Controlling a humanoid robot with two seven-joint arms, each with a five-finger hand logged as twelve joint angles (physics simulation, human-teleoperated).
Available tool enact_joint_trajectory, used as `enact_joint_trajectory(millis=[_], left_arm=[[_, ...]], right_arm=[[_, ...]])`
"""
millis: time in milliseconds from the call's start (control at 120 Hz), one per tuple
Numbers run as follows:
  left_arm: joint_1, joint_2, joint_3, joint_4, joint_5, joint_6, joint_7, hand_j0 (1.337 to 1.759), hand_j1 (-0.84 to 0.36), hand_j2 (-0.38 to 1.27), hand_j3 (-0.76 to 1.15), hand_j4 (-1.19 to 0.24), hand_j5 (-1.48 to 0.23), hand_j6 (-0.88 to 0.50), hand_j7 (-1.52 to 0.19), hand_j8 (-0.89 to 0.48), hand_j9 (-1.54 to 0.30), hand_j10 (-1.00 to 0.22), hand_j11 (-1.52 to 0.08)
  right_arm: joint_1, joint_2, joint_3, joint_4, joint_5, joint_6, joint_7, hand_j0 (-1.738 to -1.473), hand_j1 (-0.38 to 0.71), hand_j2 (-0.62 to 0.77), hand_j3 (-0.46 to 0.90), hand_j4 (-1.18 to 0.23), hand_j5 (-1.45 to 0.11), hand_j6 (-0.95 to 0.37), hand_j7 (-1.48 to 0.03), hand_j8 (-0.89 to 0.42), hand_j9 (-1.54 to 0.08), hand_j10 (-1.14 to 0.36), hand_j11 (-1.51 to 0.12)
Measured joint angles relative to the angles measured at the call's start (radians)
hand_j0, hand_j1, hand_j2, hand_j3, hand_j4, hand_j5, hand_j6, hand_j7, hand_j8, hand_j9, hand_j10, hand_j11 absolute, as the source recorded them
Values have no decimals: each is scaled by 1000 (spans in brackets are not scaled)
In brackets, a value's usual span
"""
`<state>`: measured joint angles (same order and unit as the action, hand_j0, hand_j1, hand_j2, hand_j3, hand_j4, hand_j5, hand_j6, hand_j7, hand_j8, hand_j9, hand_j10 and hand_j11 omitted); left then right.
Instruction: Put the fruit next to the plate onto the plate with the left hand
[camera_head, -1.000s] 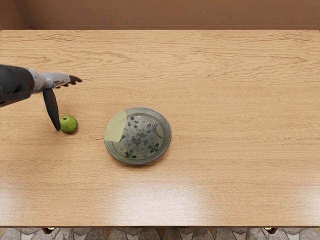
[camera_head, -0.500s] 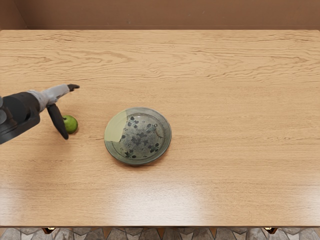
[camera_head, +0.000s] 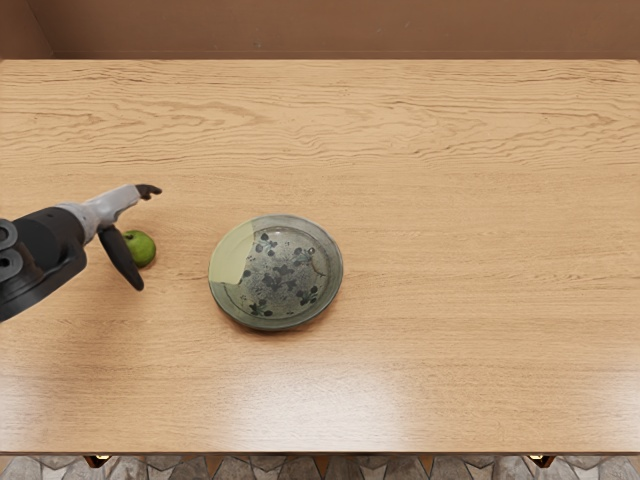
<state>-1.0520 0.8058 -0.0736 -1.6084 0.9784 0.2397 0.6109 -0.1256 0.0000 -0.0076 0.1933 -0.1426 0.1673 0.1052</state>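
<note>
Fruit: one. Small, round, smooth green skin with a lighter sheen on top; no stalk or leaf can be made out. It sits on the table, left of the plate and clearly apart from it, not on it. Its left edge is partly hidden behind a dark finger.

Left hand: one, its arm coming in from the left edge, with a dark, bulky forearm and a grey palm. The fingers are spread and loose, grasping nothing: one dark finger slants down across the near-left side of the fruit, and another points right above it. Whether either touches the fruit cannot be told.

Plate: one. Round, grey-green, dark speckled pattern in the well, a pale patch on the upper-left rim. Nothing lies on it.

Table: one, light wood with a wavy grain.
</note>
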Motion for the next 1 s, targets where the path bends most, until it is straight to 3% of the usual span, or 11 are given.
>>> enact_joint_trajectory(millis=[200, 492, 1000], left_arm=[[13, -1, 2, 7, 1, 9, 0, 1658, 89, 47, 0, -224, -285, -226, -285, -225, -285, -224, -285], [26, -16, 4, 24, 6, 11, 0, 1658, 4, 62, 0, -295, -378, -296, -378, -296, -377, -295, -377], [41, -16, 6, 52, 22, 21, 0, 1658, -43, 70, 0, -334, -429, -335, -429, -335, -429, -334, -428]], right_arm=[[0, 0, 0, 0, 0, 0, -1, -1658, -339, -2, 0, -8, -10, -8, -10, -8, -10, -8, -10], [0, 0, 0, 0, 0, 0, 0, -1658, -339, -2, 0, -8, -10, -8, -10, -8, -10, -8, -10], [0, 0, 0, 0, 0, 0, -1, -1658, -339, -2, 0, -8, -10, -8, -10, -8, -10, -8, -10]])
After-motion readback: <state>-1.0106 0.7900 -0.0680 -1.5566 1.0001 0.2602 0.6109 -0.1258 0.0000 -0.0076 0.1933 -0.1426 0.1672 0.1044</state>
